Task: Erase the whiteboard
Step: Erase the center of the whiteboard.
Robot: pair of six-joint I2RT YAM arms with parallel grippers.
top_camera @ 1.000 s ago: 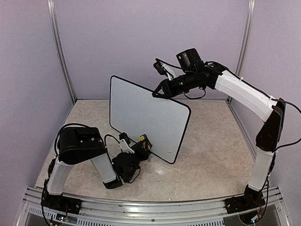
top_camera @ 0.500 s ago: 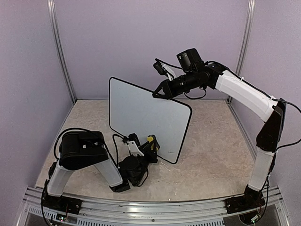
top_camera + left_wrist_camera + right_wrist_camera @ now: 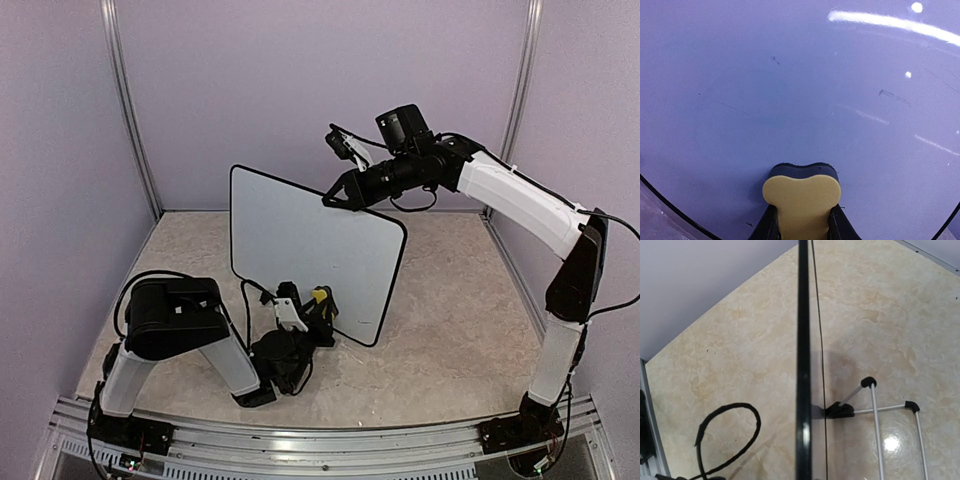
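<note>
The whiteboard (image 3: 305, 245) stands upright on the table, white with a thin black frame. In the left wrist view its face (image 3: 790, 90) looks wiped, with only faint specks (image 3: 885, 92). My left gripper (image 3: 316, 310) is low at the board's bottom edge, shut on a yellow foam eraser (image 3: 319, 296) with a dark felt face. The eraser (image 3: 801, 200) presses flat against the board between my fingers (image 3: 767, 227). My right gripper (image 3: 335, 198) grips the board's top edge. The right wrist view looks straight down that black edge (image 3: 803, 365); its own fingers do not show there.
Behind the board a wire stand (image 3: 875, 410) with black feet (image 3: 868, 382) rests on the marble-patterned table (image 3: 450, 310). A black cable loop (image 3: 730, 435) lies on the front side. Lilac walls and metal posts (image 3: 130, 110) enclose the cell.
My left gripper has slid the eraser to the right along the board's lower part, then slowed. The board's top left corner has shifted slightly left. The right arm holds nearly still.
</note>
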